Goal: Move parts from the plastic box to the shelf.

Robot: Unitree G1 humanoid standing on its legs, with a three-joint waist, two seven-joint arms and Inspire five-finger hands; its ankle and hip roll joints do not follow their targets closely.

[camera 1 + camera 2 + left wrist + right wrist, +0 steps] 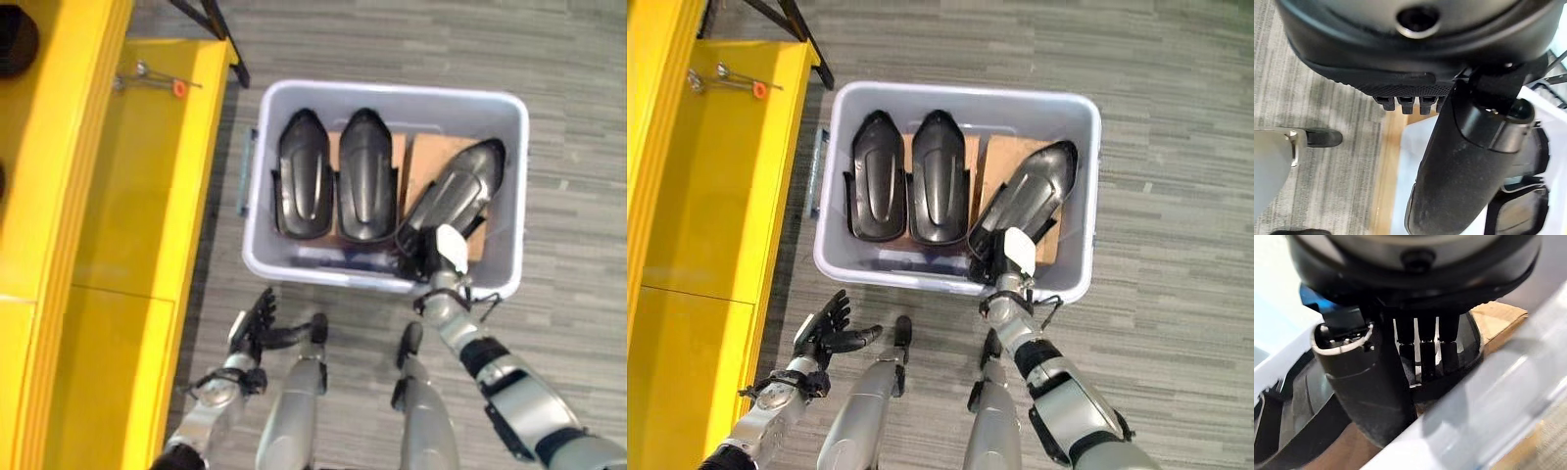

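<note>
1. Grey plastic box (509,157) sits on the floor beside the yellow shelf (147,196), with three black parts inside.
2. Two parts (333,176) lie side by side; the third part (456,191) leans tilted at the box's right end.
3. Right hand (1004,253) reaches in, fingers curling onto that tilted part.
4. Left hand (828,328) hangs spread and empty, outside the box.
5. Some parts look shelved already; these three remain.

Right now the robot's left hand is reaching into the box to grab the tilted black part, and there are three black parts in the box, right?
Not quite: it is the right hand that reaches into the plastic box at the tilted black part, as the right eye view shows. The left hand hangs open outside the box, over the floor. There are indeed three black parts.
</note>
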